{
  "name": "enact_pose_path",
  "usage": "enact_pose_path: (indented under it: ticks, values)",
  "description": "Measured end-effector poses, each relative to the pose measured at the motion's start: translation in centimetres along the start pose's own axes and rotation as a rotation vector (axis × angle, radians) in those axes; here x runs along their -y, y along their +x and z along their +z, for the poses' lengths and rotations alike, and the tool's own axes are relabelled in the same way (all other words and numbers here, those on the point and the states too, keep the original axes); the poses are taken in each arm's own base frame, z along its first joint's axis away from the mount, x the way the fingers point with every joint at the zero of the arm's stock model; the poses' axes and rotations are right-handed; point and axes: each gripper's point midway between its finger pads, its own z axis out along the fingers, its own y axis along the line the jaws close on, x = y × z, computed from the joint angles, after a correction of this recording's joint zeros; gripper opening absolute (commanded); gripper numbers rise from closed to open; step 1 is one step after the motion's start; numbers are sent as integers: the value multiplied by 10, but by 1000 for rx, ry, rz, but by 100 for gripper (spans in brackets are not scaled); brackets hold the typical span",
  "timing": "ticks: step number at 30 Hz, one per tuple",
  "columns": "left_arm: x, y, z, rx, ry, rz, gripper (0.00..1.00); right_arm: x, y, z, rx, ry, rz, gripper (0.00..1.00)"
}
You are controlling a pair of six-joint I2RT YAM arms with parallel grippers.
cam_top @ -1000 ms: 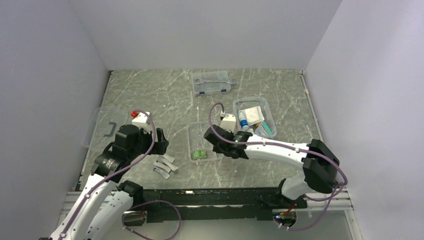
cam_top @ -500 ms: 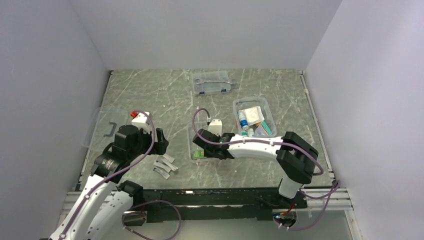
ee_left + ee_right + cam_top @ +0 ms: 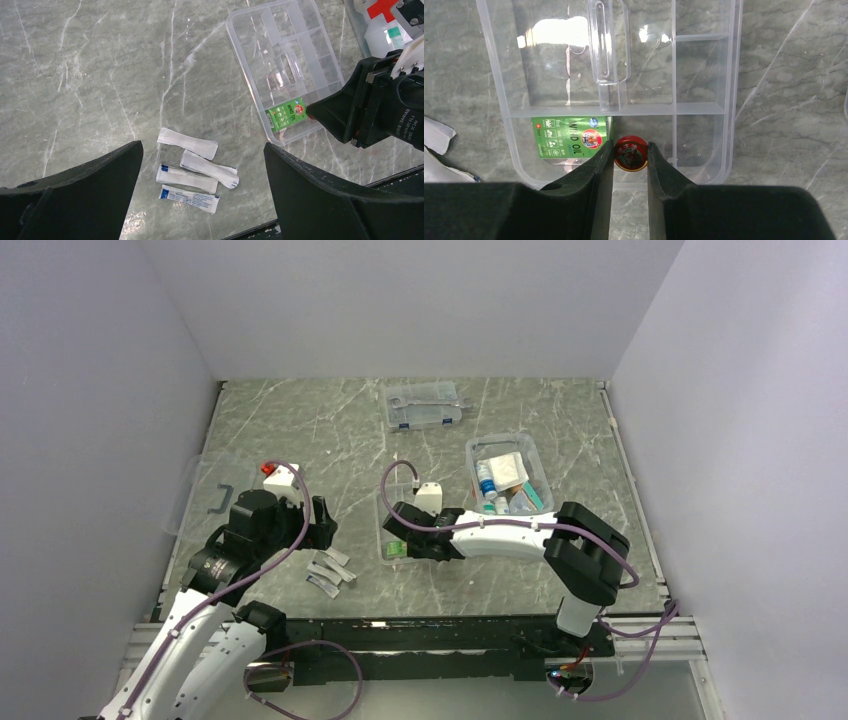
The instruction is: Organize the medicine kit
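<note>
The left fingers (image 3: 80, 200) spread wide above four white packets (image 3: 192, 170) on the tabletop (image 3: 320, 430), touching nothing. The right fingers (image 3: 604, 200) pinch narrowly on a small red-topped container (image 3: 631, 155) in the divided tray's (image 3: 664, 108) near compartment, just beside a green box (image 3: 572, 136). Beyond stands the medicine box (image 3: 472, 446), open, with its lid (image 3: 195, 502) far left.

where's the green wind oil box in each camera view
top external: green wind oil box in the lower left corner of the clear divided tray.
left wrist: box right of centre, at the tray's lower end.
right wrist: box left of centre, beside the red-lidded jar in the right gripper.
shared landmark: the clear divided tray.
</note>
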Motion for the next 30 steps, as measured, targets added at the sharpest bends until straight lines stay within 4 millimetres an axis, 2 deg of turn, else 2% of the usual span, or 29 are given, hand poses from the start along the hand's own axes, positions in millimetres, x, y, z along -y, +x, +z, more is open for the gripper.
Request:
enact_pose_path:
  ticks: [10, 19, 26, 30]
  values:
    - [0, 0, 0, 0, 0, 0, 99, 5, 0, 0, 10, 27, 7, 14]
    - [0, 0, 0, -1, 0, 0, 99, 6, 0, 0, 9, 32, 8, 28]
    - [0, 0, 0, -3, -1, 0, 99, 8, -1, 0, 20, 42, 8, 48]
    - [0, 1, 1, -7, -2, 0, 99, 9, -4, -1, 28, 50, 3, 50]
